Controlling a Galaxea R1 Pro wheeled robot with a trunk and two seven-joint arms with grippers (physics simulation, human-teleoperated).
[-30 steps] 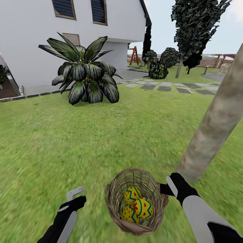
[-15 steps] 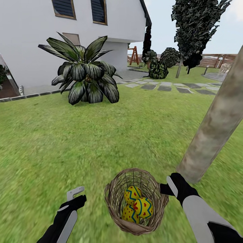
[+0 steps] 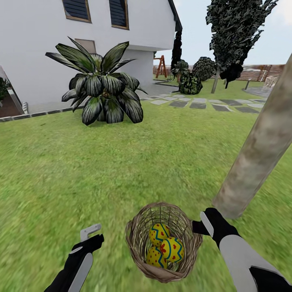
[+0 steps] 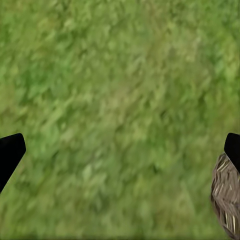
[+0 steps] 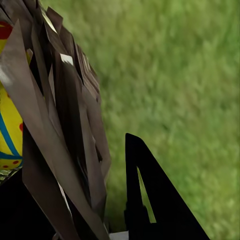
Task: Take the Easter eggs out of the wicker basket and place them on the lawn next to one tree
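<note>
Three yellow Easter eggs with blue-green zigzags and red marks (image 3: 164, 245) lie together in the small round brown wicker basket (image 3: 138, 247), which you have in front of you on the mottled green lawn (image 3: 121, 170). Your right gripper (image 3: 197, 227) is at the basket's right rim; in the right wrist view the woven wall (image 5: 60, 125) sits between its dark fingers (image 5: 150, 200), closed onto the rim. Your left gripper (image 3: 90, 232) hovers over grass just left of the basket, jaws spread wide and holding nothing. The thick grey-brown mottled tree trunk (image 3: 255, 154) rises just beyond your right gripper. Farther off stand a dark broad-leaved bush (image 3: 101, 93) and the white house (image 3: 40, 40)
</note>
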